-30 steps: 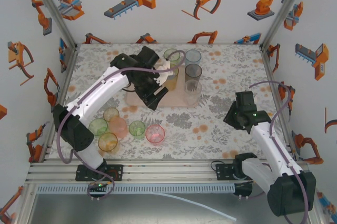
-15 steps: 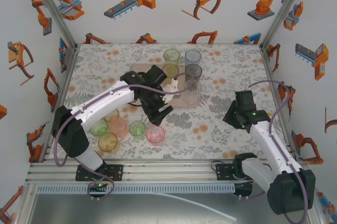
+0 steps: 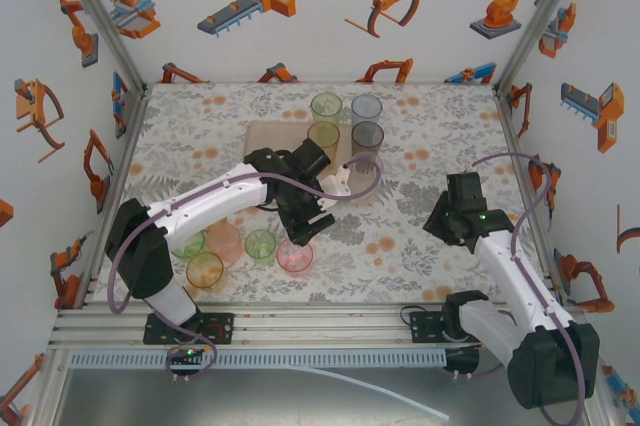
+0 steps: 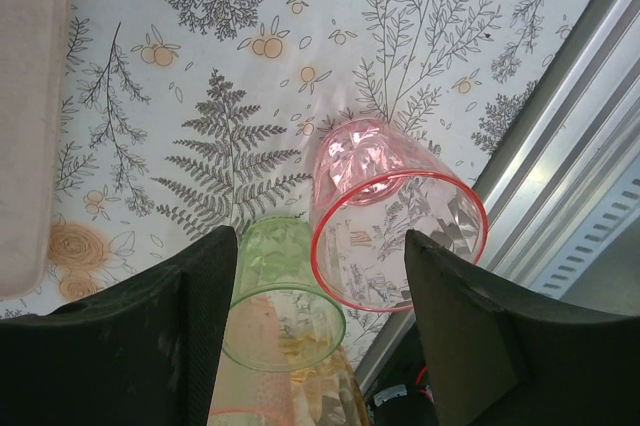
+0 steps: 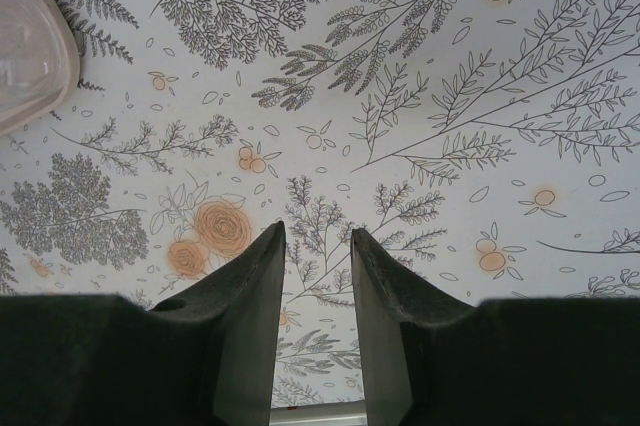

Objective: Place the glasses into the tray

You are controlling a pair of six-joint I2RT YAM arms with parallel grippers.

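Left gripper (image 4: 320,243) hovers over the pink tumbler (image 4: 392,196), fingers spread wide; right gripper (image 5: 318,238) fingers narrowly parted, empty, above the floral surface (image 5: 420,56).

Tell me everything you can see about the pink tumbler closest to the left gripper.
The pink tumbler is small, translucent, faceted plastic with a brighter pink-red rim; the floral tabletop shows through its wall. It stands upright, mouth up, empty, outside the tray, near the table's front edge. A green tumbler stands close beside it; whether they touch is unclear. The left gripper hangs open above it, not clamped on it.
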